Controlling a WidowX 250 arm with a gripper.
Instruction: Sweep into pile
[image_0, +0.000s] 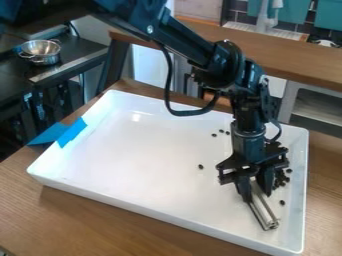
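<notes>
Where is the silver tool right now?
In the camera view, the silver tool is at lower right, held in the gripper within the white tray, with a lone dark piece just to its right.

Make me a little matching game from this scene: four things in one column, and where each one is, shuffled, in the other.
Things
1. Blue tape
2. Metal bowl
3. Small dark pieces
4. Metal tool

Places
A. Held in the robot's gripper
B. On the dark counter at the upper left
C. Lying loose in the right half of the white tray
D. Stuck over the tray's left edge

Right pairs: 1-D, 2-B, 3-C, 4-A
</notes>
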